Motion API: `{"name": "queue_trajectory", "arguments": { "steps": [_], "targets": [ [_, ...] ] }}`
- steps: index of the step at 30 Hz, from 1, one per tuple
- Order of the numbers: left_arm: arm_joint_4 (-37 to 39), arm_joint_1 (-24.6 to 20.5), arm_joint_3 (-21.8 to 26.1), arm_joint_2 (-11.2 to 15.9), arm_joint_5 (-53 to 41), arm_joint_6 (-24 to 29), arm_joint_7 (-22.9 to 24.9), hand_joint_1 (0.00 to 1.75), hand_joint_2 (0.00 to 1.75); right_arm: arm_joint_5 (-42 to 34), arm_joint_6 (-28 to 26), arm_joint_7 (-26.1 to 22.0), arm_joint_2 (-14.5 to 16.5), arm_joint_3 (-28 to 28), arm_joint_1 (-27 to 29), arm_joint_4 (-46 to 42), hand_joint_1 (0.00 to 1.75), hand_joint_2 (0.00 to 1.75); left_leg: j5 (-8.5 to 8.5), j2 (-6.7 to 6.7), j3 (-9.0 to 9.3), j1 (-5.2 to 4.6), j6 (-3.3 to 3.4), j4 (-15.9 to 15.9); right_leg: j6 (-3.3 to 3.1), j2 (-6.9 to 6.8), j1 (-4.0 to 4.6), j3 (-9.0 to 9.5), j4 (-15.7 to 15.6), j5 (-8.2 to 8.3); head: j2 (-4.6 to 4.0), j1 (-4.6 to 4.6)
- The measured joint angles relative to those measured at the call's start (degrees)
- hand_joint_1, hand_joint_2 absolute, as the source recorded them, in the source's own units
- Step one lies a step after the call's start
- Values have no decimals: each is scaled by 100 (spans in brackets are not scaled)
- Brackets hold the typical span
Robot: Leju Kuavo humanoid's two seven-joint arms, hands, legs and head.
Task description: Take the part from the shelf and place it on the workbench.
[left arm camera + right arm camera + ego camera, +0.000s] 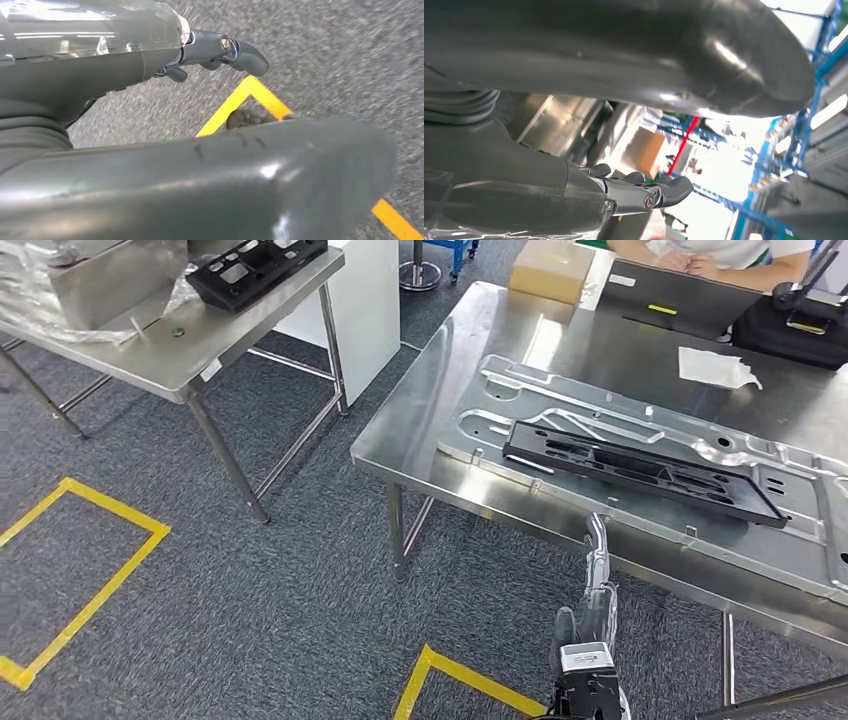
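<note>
A long black plastic part [640, 465] lies flat on a stamped silver panel [560, 400] on the steel workbench [590, 350]. My right hand [590, 625] hangs just in front of the bench's near edge, below the part and touching nothing. In the left wrist view my left hand [90, 65] holds nothing, its fingers [235, 50] stretched out over the grey carpet. The right hand [524, 190] is bare as well, its fingers [664, 192] extended, with steel surfaces and blue racking behind it.
A second steel table [190, 345] at the left carries another black part [255, 268] and wrapped metal pieces. A person sits behind the workbench by a laptop [680, 295], a cardboard box [550, 268] and a white rag [715, 368]. Yellow tape [95, 570] marks the carpet.
</note>
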Motion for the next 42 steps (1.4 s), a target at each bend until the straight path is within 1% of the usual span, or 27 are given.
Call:
{"name": "queue_trajectory", "arguments": {
  "steps": [1,2,4,6,7,9,11,13,14,15,16,18,19,21,22,24,25,27,29,30,32,34,36,37,38,40,42],
  "targets": [
    [0,3,0,-1,-8,-10,-2,0,0,25,-22,9,-1,0,7,11,0,0,59,-77,-81,-14,-2,14,-32,11,16,108,-11,69,0,0],
    [0,7,0,-3,-18,-17,-7,0,0,49,-46,19,-1,0,16,19,0,0,111,-155,-153,-26,-7,28,-74,40,34,330,-248,220,0,0],
    [1,7,-1,-18,-38,-44,-20,0,0,82,-96,45,-1,-1,33,21,0,0,201,-302,-259,-39,-28,49,-184,263,70,936,-1107,443,0,0],
    [2,2,-2,-35,-52,-78,-33,0,0,111,-142,71,-1,-2,60,13,0,0,288,-426,-317,-33,-73,50,-227,463,89,1272,-1671,478,0,2],
    [2,3,-2,-42,-58,-97,-38,0,0,128,-157,86,-1,-2,78,7,0,0,332,-486,-338,-25,-109,44,-227,469,96,1296,-1740,478,0,3],
    [2,21,-2,-41,-74,-109,-41,0,0,161,-164,118,4,-2,99,-10,0,0,379,-570,-394,-23,-184,50,-249,326,88,1271,-1785,567,0,4],
    [2,29,-2,-39,-85,-104,-39,0,0,195,-145,163,24,-5,116,-29,0,0,102,-360,-539,-32,-232,329,-313,157,54,1202,-1838,675,0,1],
    [2,24,-2,-39,-85,-94,-34,0,0,234,-99,196,40,-13,160,-41,0,0,-453,-44,-762,8,-285,1027,-340,-21,50,1090,-1846,761,0,-2],
    [2,24,-2,-39,-85,-86,-33,0,0,248,-73,210,43,-18,179,-43,0,0,-643,29,-852,38,-325,1398,-332,-117,51,1029,-1835,800,0,-2],
    [2,25,-2,-39,-84,-78,-32,0,0,256,-47,222,44,-21,188,-44,0,0,-705,65,-880,72,-365,1663,-317,-214,50,963,-1820,839,0,-2],
    [2,26,-2,-39,-82,-68,-31,0,0,259,-26,232,46,-24,189,-44,0,0,-633,89,-820,105,-402,1753,-297,-307,45,892,-1797,875,0,-2],
    [2,23,-2,-39,-79,-45,-29,0,0,260,-3,243,51,-26,185,-44,0,0,-319,192,-386,168,-469,1309,-243,-468,30,758,-1723,933,0,-2],
    [2,15,-2,-44,-79,-38,-28,0,0,260,5,245,54,-27,186,-49,0,0,-277,331,-60,177,-502,875,-210,-537,32,699,-1674,951,0,-3],
    [1,-2,-2,-56,-79,-27,-28,0,0,261,16,249,58,-31,180,-61,0,0,-351,540,359,151,-445,227,-135,-663,47,644,-1596,985,0,3],
    [1,-3,-2,-62,-78,-25,-29,0,0,262,19,251,59,-32,176,-68,0,0,-411,573,408,122,-383,96,-93,-719,49,639,-1582,1008,0,6],
    [0,11,-2,-63,-77,-20,-30,0,0,262,23,254,63,-33,167,-70,0,0,-356,473,320,93,-228,68,-4,-796,22,640,-1577,1050,0,10],
    [0,16,-2,-63,-74,-18,-27,0,0,262,26,255,66,-35,168,-69,0,0,-300,421,267,85,-162,61,38,-708,0,613,-1524,963,0,11],
    [0,12,-2,-64,-69,-11,-24,0,0,262,35,257,67,-44,177,-66,0,0,-156,313,120,74,-58,44,76,-354,-18,478,-1122,481,0,11],
    [0,0,-2,-65,-60,-3,-23,0,0,260,56,258,67,-60,180,-52,0,0,-12,179,-60,34,-6,53,42,-68,10,298,-417,-91,0,11],
    [0,-2,-2,-67,-56,-1,-24,0,0,258,74,258,66,-69,176,-39,0,0,60,100,-152,6,9,60,7,-18,38,271,-150,-208,0,11],
    [0,-1,-2,-72,-50,2,-27,0,0,250,116,254,65,-86,157,-8,0,0,191,-69,-321,-42,22,80,-94,28,106,497,-187,-54,0,11],
    [1,-4,-1,-90,-45,4,-33,0,0,241,150,244,64,-92,117,18,0,0,305,-227,-443,-68,22,96,-249,205,187,1035,-926,241,0,11],
    [1,-20,0,-114,-44,11,-42,0,0,232,163,235,64,-94,78,35,0,0,422,-358,-527,-78,-2,95,-365,459,226,1440,-1629,309,0,9],
    [1,-22,1,-122,-43,15,-45,0,0,227,165,233,64,-95,61,45,0,0,486,-423,-560,-67,-29,81,-395,525,237,1506,-1795,286,0,8],
    [0,-20,3,-125,-41,21,-48,0,0,225,171,233,64,-96,49,60,0,0,553,-493,-584,-63,-64,57,-397,496,243,1513,-1857,314,0,7],
    [0,-7,21,-125,-35,38,-50,0,0,238,201,250,66,-96,1,113,0,0,568,-507,-643,-65,-117,79,-416,342,210,1468,-1930,440,0,7],
    [0,-7,42,-124,-30,60,-57,0,0,299,228,309,67,-97,-60,214,0,0,161,-268,-785,-78,-160,440,-442,168,166,1377,-1998,588,0,2]
  ]
}}
